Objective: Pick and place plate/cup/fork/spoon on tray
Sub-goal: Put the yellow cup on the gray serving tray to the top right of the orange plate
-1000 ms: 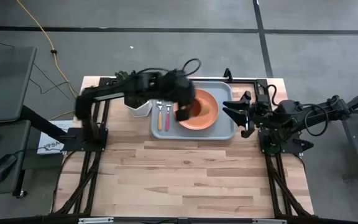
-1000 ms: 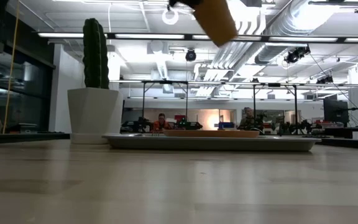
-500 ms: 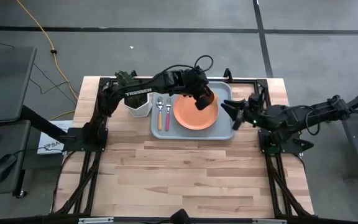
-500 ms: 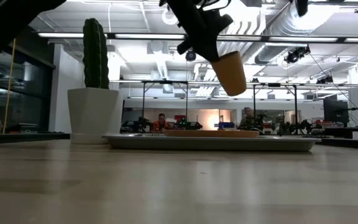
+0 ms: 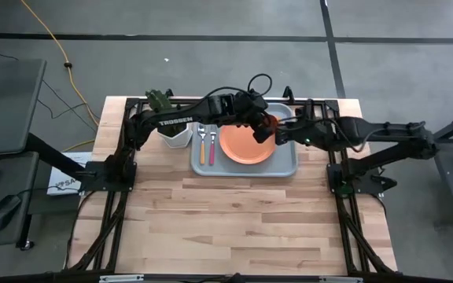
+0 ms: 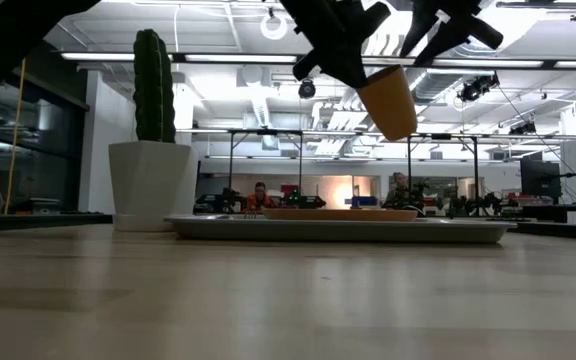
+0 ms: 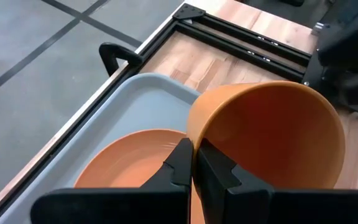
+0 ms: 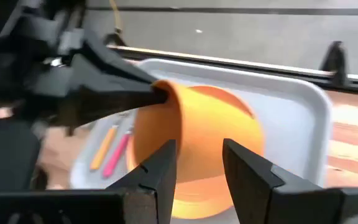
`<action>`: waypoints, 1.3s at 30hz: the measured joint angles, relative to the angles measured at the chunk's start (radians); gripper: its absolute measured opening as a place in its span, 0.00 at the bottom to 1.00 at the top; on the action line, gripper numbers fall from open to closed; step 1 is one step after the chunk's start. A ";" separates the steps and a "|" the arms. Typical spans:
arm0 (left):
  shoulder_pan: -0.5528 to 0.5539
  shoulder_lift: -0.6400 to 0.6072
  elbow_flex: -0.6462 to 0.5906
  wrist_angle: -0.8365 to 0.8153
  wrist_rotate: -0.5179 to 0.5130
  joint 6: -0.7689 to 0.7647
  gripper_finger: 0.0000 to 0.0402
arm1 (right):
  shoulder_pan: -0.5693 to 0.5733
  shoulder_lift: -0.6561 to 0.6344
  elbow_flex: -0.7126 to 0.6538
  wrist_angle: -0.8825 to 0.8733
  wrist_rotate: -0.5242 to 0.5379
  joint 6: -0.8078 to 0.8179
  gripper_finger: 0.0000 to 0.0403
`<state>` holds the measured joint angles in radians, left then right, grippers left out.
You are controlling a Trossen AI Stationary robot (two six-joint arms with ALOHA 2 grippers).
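Tray (image 5: 283, 167) holds plate (image 5: 246, 148), fork (image 5: 211, 147), apparently spoon (image 5: 202, 145).

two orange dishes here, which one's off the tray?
The cup: the left gripper holds it by the rim, tilted in mid-air. The plate lies flat in the tray.

- A robotics lab in a large open-plan industrial hall is indicated.
- Exposed silver ducts (image 6: 408, 45) and strip lights (image 6: 218, 57) are seen along the ceiling.
- A wooden table (image 5: 234, 224) is set on a grey concrete floor (image 5: 211, 59).
- Further metal-framed stations (image 6: 268, 150) are visible behind, where people (image 6: 259, 195) appear to be seated, though distance blurs them.
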<state>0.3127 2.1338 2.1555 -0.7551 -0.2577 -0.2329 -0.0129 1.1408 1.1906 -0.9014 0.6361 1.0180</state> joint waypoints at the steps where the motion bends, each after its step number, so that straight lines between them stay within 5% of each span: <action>1: -0.001 0.000 0.000 0.000 0.000 0.000 0.00 | -0.009 0.016 0.018 -0.017 -0.003 0.000 0.30; 12: -0.008 0.000 0.000 0.005 0.000 0.000 0.00 | -0.033 0.071 0.099 -0.028 -0.105 -0.023 0.30; 28: -0.023 0.002 0.000 0.083 0.051 -0.002 0.00 | -0.040 0.077 0.098 -0.172 -0.071 0.076 0.30; 36: -0.030 0.002 0.000 0.097 0.048 -0.007 0.00 | -0.045 0.075 0.099 -0.188 -0.038 0.064 0.05; 39: -0.030 0.002 0.000 0.101 0.049 -0.003 0.01 | -0.045 0.075 0.099 -0.192 -0.037 0.057 0.03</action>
<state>0.2829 2.1357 2.1551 -0.6546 -0.2090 -0.2357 -0.0582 1.2156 1.2892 -1.0939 0.5987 1.0755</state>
